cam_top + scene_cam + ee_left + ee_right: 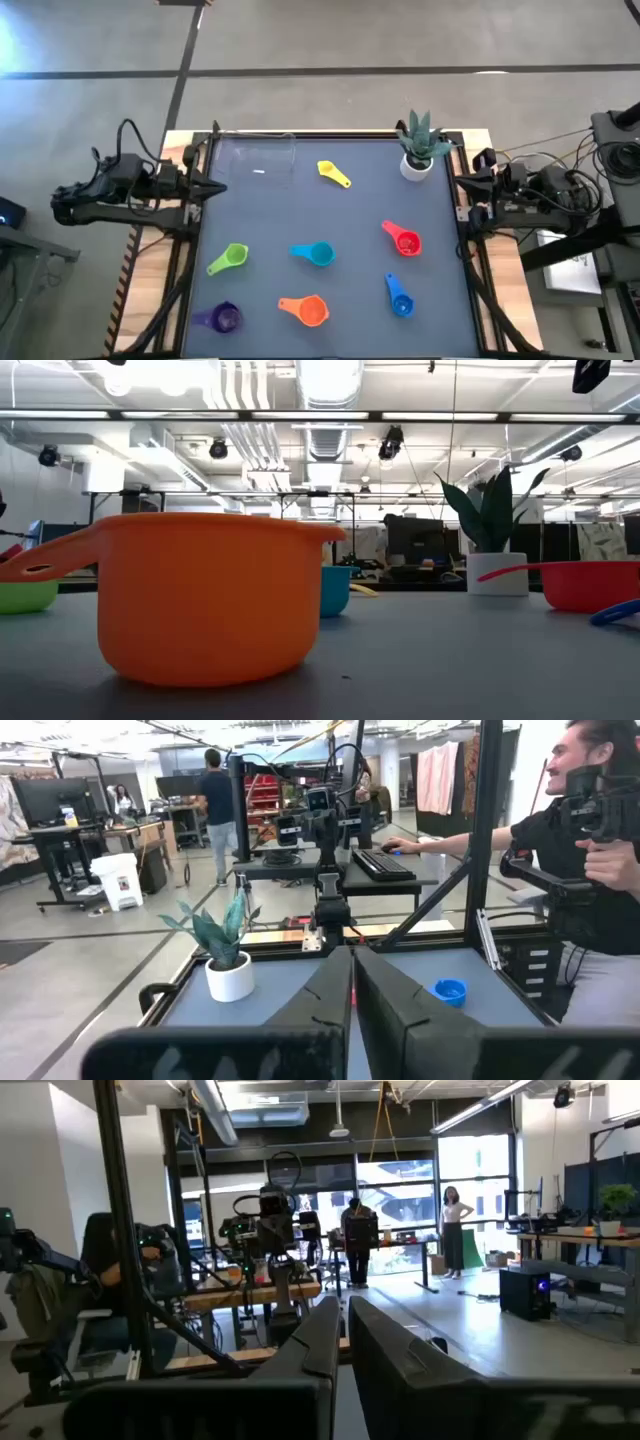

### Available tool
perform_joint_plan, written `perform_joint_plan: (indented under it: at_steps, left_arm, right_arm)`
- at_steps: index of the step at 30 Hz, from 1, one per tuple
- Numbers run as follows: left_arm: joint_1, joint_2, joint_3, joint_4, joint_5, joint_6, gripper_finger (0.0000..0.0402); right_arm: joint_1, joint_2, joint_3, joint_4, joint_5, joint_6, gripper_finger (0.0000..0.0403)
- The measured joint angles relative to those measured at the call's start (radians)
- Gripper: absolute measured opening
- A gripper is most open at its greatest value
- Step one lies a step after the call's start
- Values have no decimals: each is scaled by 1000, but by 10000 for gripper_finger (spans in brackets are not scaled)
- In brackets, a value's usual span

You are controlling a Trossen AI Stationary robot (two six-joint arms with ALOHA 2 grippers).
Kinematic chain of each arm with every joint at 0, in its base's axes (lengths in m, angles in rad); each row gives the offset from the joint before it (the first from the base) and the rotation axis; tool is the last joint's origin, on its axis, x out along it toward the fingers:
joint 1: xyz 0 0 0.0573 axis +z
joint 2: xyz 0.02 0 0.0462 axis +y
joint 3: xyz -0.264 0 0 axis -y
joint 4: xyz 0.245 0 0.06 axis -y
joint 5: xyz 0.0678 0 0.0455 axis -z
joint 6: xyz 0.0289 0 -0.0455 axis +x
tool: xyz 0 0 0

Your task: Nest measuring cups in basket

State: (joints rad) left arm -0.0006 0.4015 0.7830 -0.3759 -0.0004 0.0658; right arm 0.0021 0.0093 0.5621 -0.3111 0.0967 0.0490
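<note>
Both grippers, left gripper (216, 187) and right gripper (457, 183), sit pinched closed and empty at opposite table edges. Between them I see the clear basket (257, 160) near the far left corner, with yellow (333, 174), red (404, 240), light blue (314, 253), green (229, 259), blue (399, 297), orange (306, 310) and purple (220, 318) measuring cups scattered loose outside it. Beyond sits a white potted plant (419, 148) at the far right corner.

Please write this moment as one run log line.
left gripper: shut, parked | right gripper: shut, parked | measuring cups: scattered | basket: empty
</note>
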Motion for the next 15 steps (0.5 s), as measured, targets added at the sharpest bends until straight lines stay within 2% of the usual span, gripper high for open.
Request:
perform_joint_plan:
  at_steps: [15]
  left_arm:
    - [0, 0, 0, 0, 0, 0, 0]
  right_arm:
    - [0, 0, 0, 9, 1, 44, 18]
